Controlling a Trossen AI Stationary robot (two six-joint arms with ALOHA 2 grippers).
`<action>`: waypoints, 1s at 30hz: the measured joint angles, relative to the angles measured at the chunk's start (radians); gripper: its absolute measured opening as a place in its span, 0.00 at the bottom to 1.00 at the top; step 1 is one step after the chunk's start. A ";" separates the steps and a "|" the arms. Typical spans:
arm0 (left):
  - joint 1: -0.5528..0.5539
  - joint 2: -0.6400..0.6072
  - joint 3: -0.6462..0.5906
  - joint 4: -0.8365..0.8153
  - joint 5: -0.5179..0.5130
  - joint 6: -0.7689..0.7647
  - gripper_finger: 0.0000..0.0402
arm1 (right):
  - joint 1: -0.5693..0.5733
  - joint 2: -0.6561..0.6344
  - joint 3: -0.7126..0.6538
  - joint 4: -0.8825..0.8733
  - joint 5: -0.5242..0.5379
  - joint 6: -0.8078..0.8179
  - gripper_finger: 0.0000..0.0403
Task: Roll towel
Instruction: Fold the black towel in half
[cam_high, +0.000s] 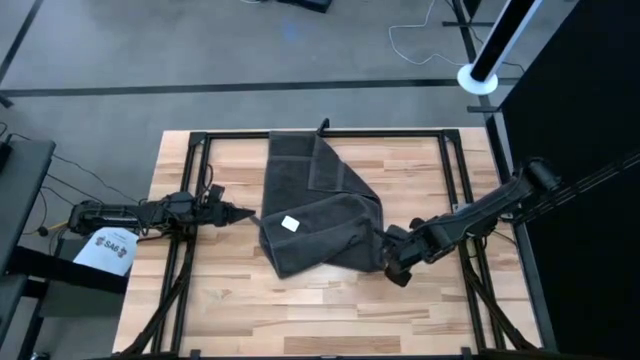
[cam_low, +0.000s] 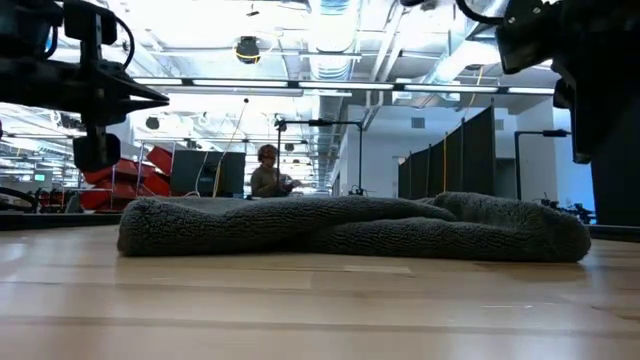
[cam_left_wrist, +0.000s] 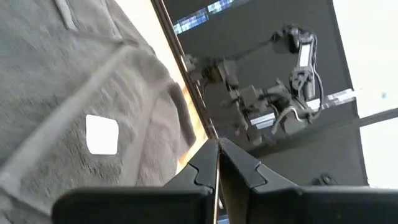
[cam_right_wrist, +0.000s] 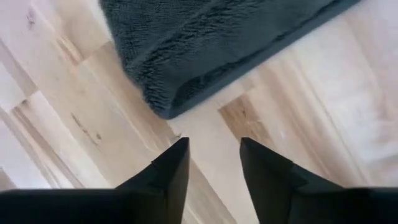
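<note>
The dark grey towel (cam_high: 315, 215) lies crumpled and partly folded over itself in the middle of the table, its white label (cam_high: 290, 224) facing up; a far corner (cam_high: 322, 126) reaches the table's far edge. In the low view the towel (cam_low: 350, 225) is a low heap on the wood. My left gripper (cam_high: 248, 214) hovers shut just left of the towel's left edge, above the table, pointing right; its fingertips (cam_left_wrist: 217, 149) are pressed together. My right gripper (cam_right_wrist: 213, 149) is open above bare wood, just off the towel's near right corner (cam_right_wrist: 168, 106).
Black frame rails (cam_high: 455, 180) run along the table's left, right and far sides. A white paper sheet (cam_high: 108, 250) lies off the left edge. Bare wood (cam_high: 320, 310) stretches along the near side. A person (cam_low: 268, 175) is far behind the table.
</note>
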 joint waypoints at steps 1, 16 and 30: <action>0.004 0.007 0.000 0.001 -0.014 0.002 0.00 | -0.006 -0.007 -0.001 -0.003 0.000 -0.009 0.38; 0.009 0.324 0.079 -0.097 -0.016 0.191 0.00 | -0.315 -0.041 0.000 0.142 -0.004 -0.333 0.48; 0.009 0.709 0.181 -0.059 0.008 0.322 0.13 | -0.723 0.136 0.002 0.415 -0.151 -0.660 0.48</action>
